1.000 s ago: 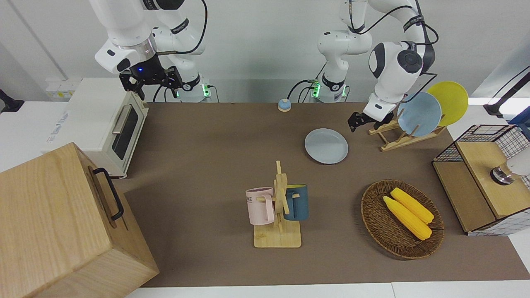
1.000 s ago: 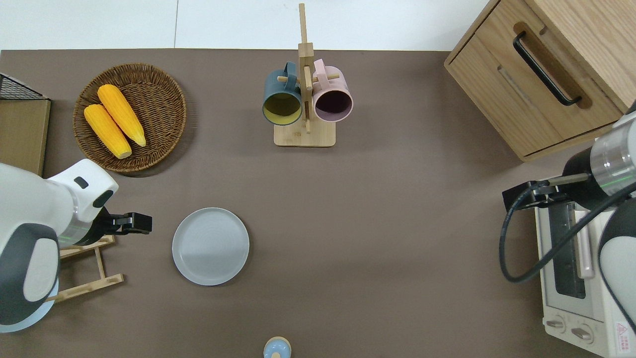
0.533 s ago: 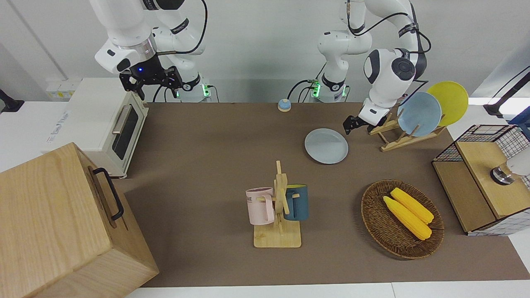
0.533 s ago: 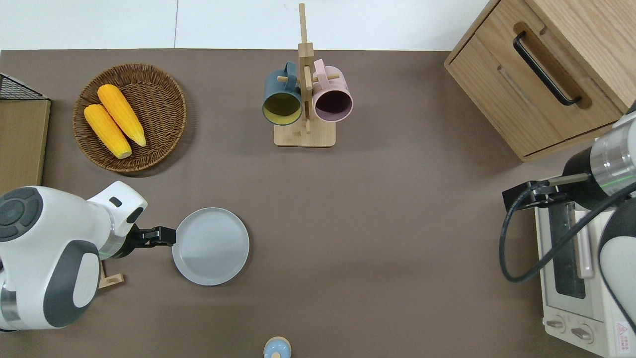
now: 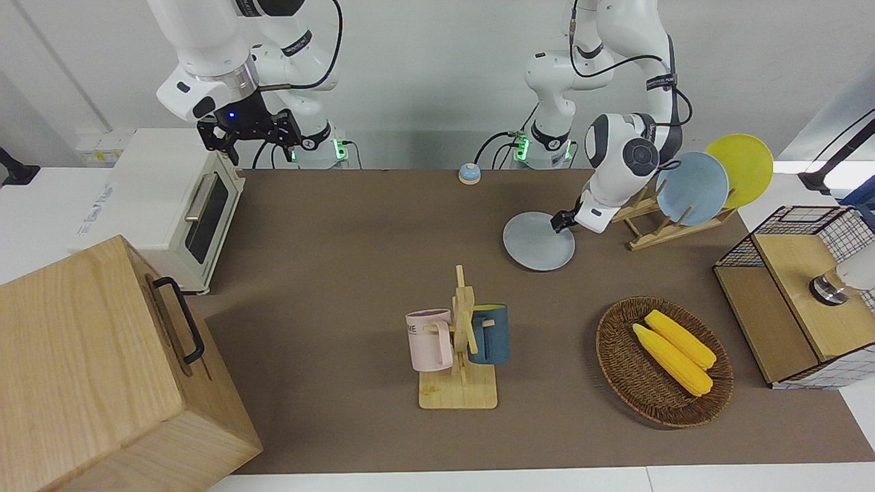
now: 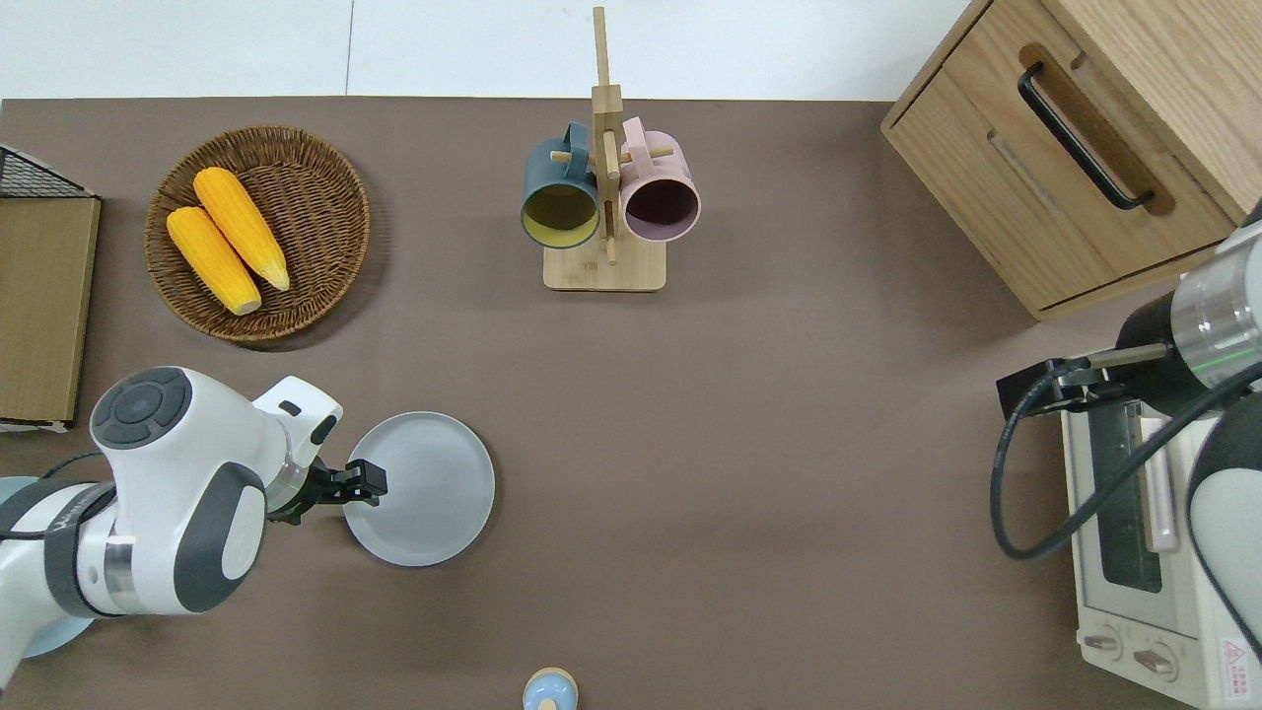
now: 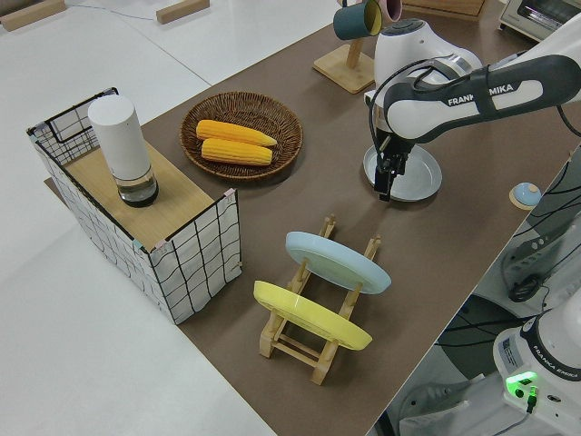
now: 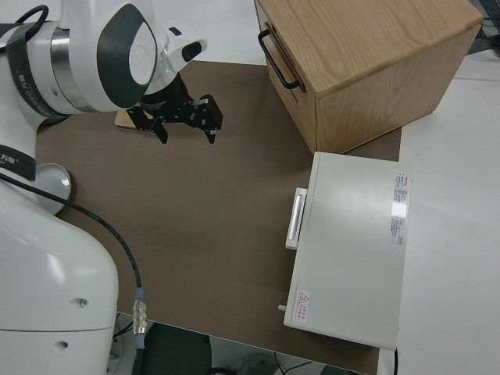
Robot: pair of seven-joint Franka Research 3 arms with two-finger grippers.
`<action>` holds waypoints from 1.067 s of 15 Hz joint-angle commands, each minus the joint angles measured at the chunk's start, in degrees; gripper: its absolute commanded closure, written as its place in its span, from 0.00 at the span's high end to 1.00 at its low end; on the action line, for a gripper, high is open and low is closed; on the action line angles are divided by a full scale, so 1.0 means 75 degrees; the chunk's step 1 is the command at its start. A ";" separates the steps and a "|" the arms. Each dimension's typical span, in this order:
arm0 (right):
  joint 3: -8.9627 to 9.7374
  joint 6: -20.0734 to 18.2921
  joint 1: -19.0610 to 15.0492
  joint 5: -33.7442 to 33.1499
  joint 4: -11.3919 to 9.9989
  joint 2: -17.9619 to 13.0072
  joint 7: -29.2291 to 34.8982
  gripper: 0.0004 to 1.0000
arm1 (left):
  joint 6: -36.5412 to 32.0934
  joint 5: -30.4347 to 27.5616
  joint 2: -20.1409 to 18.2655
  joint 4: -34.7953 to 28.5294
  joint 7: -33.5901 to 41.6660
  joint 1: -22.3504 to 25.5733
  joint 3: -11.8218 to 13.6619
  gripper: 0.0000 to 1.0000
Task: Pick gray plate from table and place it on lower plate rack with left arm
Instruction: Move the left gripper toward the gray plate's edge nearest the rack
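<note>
The gray plate lies flat on the brown table, beside the lower plate rack. The rack holds a light blue plate and a yellow plate upright. My left gripper points down, open, at the plate's rim on the side toward the rack; I cannot tell whether it touches. My right gripper, blue-lit and open, is parked.
A wooden mug stand with two mugs stands mid-table. A wicker basket holds two corn cobs. A wire crate is at the left arm's end. A toaster oven and wooden cabinet are at the right arm's end. A small bell sits near the robots.
My left gripper has moved from beside the rack to the gray plate and dropped to its rim. The plate has not moved. The right arm is still.
</note>
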 commanded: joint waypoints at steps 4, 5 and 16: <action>0.0179 -0.0110 -0.0196 -0.0051 0.0074 -0.0019 0.0097 0.98 | 0.0361 -0.0076 0.0360 -0.0051 -0.0529 0.0036 -0.0004 0.42; 0.0179 -0.0110 -0.0196 -0.0051 0.0074 -0.0019 0.0097 0.98 | 0.0361 -0.0076 0.0360 -0.0051 -0.0518 0.0036 -0.0004 0.32; 0.0179 -0.0110 -0.0196 -0.0051 0.0074 -0.0019 0.0097 0.98 | 0.0362 -0.0076 0.0419 -0.0005 -0.0518 0.0048 0.0043 0.00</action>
